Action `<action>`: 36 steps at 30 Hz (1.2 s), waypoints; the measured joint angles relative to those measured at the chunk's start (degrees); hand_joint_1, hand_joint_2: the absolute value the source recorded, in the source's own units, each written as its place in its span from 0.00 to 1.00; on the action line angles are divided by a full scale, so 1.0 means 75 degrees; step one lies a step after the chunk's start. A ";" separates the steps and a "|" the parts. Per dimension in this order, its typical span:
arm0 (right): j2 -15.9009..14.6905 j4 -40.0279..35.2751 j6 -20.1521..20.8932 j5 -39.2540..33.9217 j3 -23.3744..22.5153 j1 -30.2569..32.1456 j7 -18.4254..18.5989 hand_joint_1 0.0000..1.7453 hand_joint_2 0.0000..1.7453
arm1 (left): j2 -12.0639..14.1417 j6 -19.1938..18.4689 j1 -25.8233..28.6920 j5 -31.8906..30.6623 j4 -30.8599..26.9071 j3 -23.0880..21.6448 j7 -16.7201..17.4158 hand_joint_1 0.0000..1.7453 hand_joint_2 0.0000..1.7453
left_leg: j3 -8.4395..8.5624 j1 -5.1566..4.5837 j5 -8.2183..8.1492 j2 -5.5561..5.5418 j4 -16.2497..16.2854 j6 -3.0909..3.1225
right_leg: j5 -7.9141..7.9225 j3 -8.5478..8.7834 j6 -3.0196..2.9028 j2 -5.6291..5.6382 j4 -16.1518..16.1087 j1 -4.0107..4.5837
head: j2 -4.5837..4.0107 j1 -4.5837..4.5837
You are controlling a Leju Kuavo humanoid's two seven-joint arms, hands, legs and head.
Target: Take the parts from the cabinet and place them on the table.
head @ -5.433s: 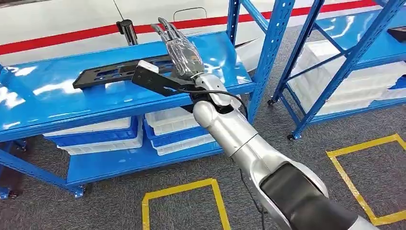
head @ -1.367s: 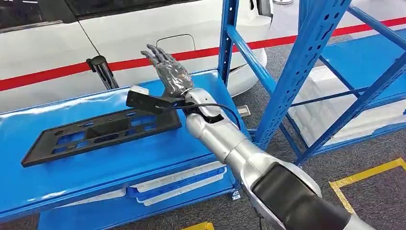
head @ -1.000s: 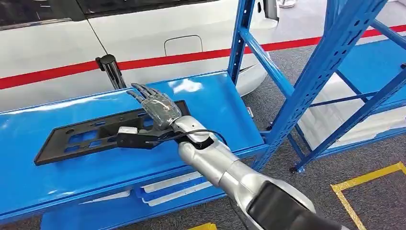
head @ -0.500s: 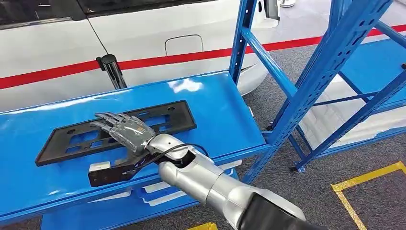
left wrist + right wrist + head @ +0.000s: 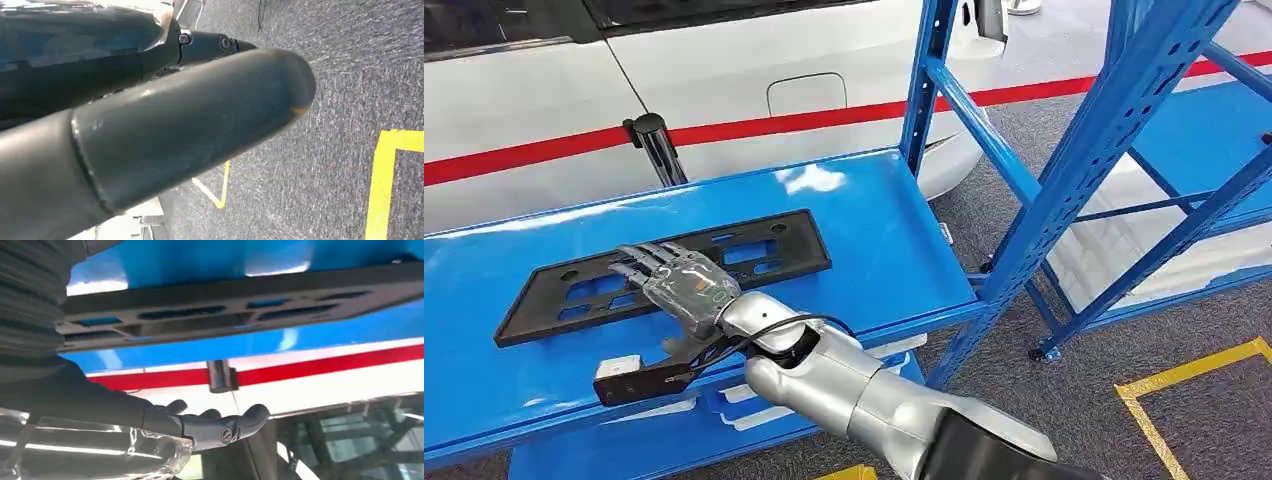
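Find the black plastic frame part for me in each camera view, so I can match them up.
Head view: the black frame part lies flat on the blue shelf, left of centre, under the right hand.
Right wrist view: it runs across the picture's upper band.
Left wrist view: not in it.
Shared landmark: the red barrier belt in front of the white car.

Right hand: dark fingers under a clear, crinkled plastic film that catches light; ribbed grey cover at the wrist, matt. Forearm behind it: smooth silver shell, satin sheen, then a matt black sleeve.

Under the fingers: black plate, matt, moulded-plastic look, slotted.

Beneath plate and hand: blue shelf, painted metal, high gloss, mirror-like highlights.

Beyond the hand: white car body, glossy paint, behind a red barrier belt.

Floor behind the arm: grey carpet, rough, with smooth yellow tape lines.
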 joint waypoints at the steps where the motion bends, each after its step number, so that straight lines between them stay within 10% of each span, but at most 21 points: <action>1: 0.0006 0.0077 -0.0012 0.0006 0.0018 -0.0018 -0.0003 0.00 1.00 | -0.0006 0.0003 -0.0001 -0.0003 0.0000 0.0012 0.0000 0.00 0.00 | 0.0000 0.0000 0.0000 0.0000 0.0000 0.0000 | 0.0000 0.0000 0.0000 0.0000 0.0000 0.0000 | 0.0000 0.0000; 25: -0.0399 0.2143 -0.1472 0.1665 -0.1136 -0.0434 0.2031 0.00 1.00 | -0.0049 0.0064 0.0011 -0.0329 0.0000 0.0388 -0.0200 0.00 0.00 | 0.0002 -0.0002 0.0000 -0.0001 0.0002 0.0001 | 0.0001 0.0000 0.0001 0.0000 -0.0002 -0.0002 | 0.0000 0.0000; 26: -0.0458 0.2163 -0.1516 0.1696 -0.1251 -0.0434 0.2095 0.26 1.00 | -0.0047 0.0061 0.0015 -0.0335 0.0000 0.0391 -0.0265 0.00 0.00 | 0.0003 -0.0002 0.0000 -0.0001 0.0002 0.0001 | 0.0001 0.0000 0.0001 0.0000 -0.0002 -0.0002 | 0.0000 0.0000; 27: -0.0516 0.2180 -0.1548 0.1737 -0.1366 -0.0434 0.2136 0.79 1.00 | -0.0044 0.0061 0.0017 -0.0353 0.0000 0.0396 -0.0340 0.00 0.00 | 0.0003 -0.0002 0.0000 -0.0001 0.0002 0.0001 | 0.0001 0.0001 0.0001 0.0000 -0.0002 -0.0002 | 0.0000 -0.0003; 28: -0.0588 0.2195 -0.1577 0.1792 -0.1488 -0.0430 0.2156 0.89 1.00 | -0.0041 0.0061 0.0019 -0.0387 0.0000 0.0405 -0.0422 0.00 0.00 | 0.0003 -0.0002 0.0000 -0.0001 0.0002 0.0001 | 0.0001 0.0001 0.0001 0.0000 -0.0002 -0.0002 | 0.0000 0.0000; 36: -0.0941 0.2206 -0.1836 0.1953 -0.2106 -0.0225 0.2048 0.96 1.00 | 0.0006 0.0064 0.0029 -0.0513 0.0000 0.0423 -0.0804 0.00 0.00 | 0.0003 -0.0002 0.0000 0.0000 0.0002 0.0001 | 0.0002 0.0002 0.0002 0.0000 -0.0002 -0.0002 | 0.0000 0.0000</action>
